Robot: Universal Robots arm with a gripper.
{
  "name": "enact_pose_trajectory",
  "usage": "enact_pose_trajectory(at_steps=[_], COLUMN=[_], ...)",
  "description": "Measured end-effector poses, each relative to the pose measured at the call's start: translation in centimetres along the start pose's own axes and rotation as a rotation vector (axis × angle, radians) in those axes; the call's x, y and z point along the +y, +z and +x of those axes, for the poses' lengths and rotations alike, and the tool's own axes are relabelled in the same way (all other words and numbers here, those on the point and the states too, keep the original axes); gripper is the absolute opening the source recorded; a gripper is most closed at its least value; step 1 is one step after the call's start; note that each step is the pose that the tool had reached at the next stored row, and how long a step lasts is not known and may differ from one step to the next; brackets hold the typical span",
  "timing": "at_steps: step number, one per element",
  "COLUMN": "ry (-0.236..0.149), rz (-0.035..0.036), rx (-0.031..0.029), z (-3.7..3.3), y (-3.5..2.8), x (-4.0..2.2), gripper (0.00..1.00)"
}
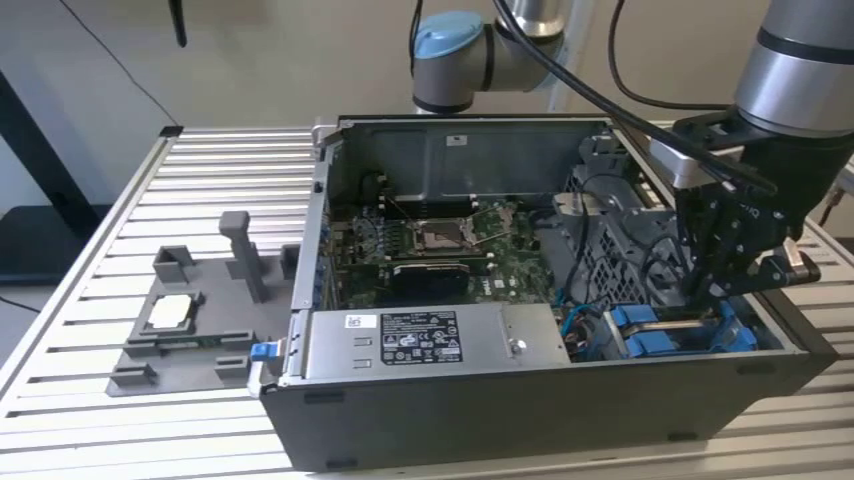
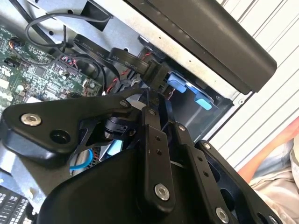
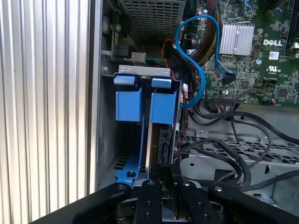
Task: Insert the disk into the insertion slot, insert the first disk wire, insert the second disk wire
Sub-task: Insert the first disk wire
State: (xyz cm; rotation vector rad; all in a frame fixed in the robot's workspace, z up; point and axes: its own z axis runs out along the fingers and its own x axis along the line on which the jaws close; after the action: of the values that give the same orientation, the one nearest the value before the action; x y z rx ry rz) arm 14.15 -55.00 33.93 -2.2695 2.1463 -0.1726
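Slatted table (image 1: 200,180); disk (image 3: 162,108) in insertion slot (image 3: 105,140), gripper (image 1: 705,292) at its edge, grip unclear.

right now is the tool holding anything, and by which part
The tool appears to pinch the black wire connector by its back end; the contact itself is partly hidden.

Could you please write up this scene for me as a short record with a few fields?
Setting: open computer case on a slatted table.
Drive: disk in its blue carrier, standing in the insertion slot.
Arm: gripper lowered into the case at the exterior view's right, by the slot.
Wire: black flat cable ends right at the gripper's tip in the second wrist view; whether it is gripped, cannot tell.
Also: blue cable looping beside the board; grey fixture at the exterior view's left.
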Motion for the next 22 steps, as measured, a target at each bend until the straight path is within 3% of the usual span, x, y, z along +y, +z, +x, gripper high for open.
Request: enact_pose_trajectory(at_steps=[22], ry=[0.000], rz=[0.0004], rx=[-0.0008], z=[0.01], y=[0.04], x=[0.01], gripper=[0.19])
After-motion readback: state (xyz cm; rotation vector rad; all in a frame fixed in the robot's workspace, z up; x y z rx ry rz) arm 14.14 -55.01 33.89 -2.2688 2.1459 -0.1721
